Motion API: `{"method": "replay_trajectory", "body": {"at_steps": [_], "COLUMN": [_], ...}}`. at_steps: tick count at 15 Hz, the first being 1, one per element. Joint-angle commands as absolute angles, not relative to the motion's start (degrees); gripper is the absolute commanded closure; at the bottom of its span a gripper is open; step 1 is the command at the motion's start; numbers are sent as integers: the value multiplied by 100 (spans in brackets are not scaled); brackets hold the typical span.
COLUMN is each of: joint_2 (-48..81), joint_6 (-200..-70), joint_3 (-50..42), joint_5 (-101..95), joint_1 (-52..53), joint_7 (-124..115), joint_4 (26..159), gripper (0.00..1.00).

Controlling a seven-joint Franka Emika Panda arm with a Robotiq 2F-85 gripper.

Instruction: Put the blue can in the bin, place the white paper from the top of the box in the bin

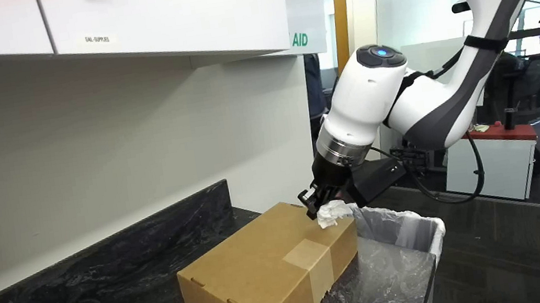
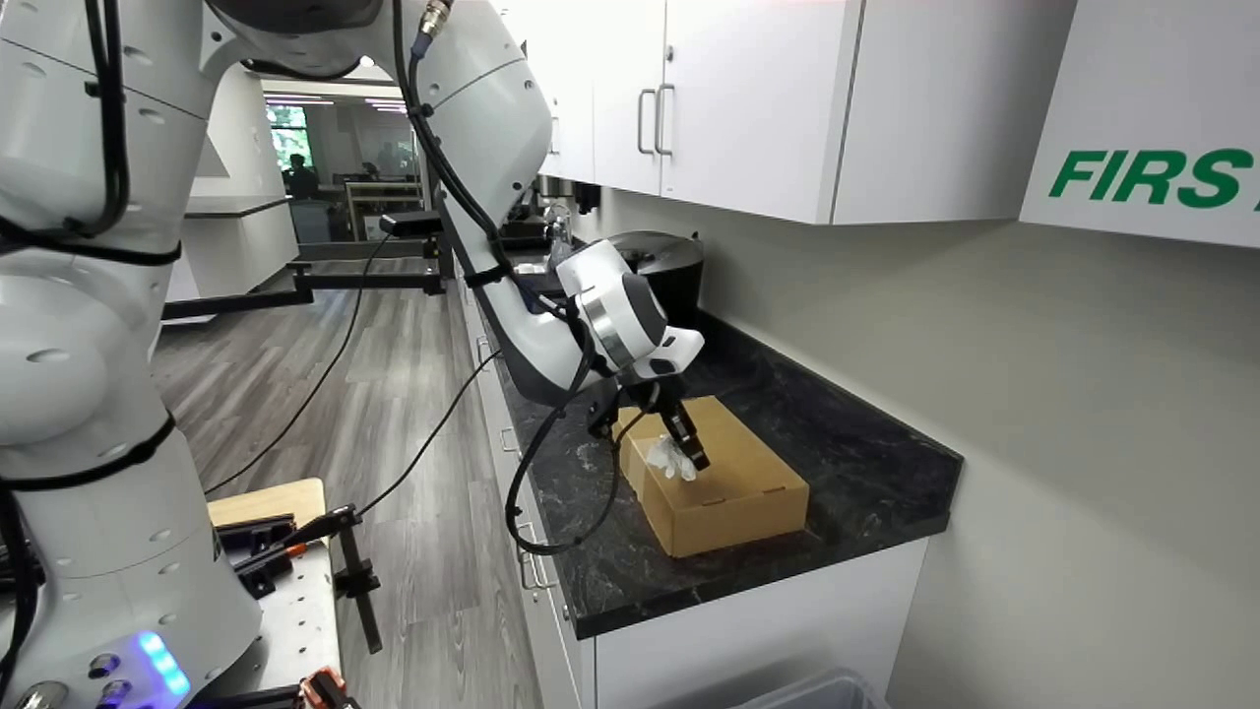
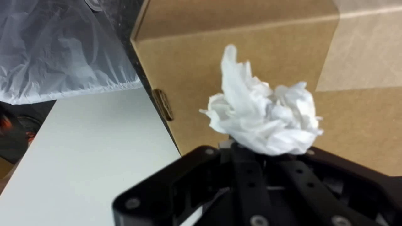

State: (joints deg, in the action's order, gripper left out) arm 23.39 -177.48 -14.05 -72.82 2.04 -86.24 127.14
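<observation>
One white paper (image 3: 263, 116) hung over the box (image 1: 248, 260)!
The gripper (image 3: 265, 156) pinched it, tips lost behind the folds in the wrist view; counter (image 1: 393, 277) and box screened part of the bin (image 1: 439, 233).

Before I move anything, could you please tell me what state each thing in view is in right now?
Box: closed, taped.
White paper: crumpled; cannot tell whether it touches the box.
Gripper: shut on the white paper.
Bin: open at the top.
Plastic bag: crinkled, lining the bin.
Wall cabinet doors: shut.
Base lights: lit blue.
</observation>
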Motion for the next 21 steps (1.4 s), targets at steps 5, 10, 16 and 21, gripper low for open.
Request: {"method": "replay_trajectory", "body": {"at_steps": [5,10,16,21], "joint_2": [1348,972,701,627], "joint_6": [-17202,-16934,-16211,-15471], "joint_3": [-866,-836,-991,-1183], "joint_5": [-5975,-5534,-5181,-5051], "joint_1": [-143,-148,-78,-95], "joint_7": [-7392,-6985,-7205,-7539], "joint_4": [13635,13645,13409,13149], "gripper": [96,96,96,97]}}
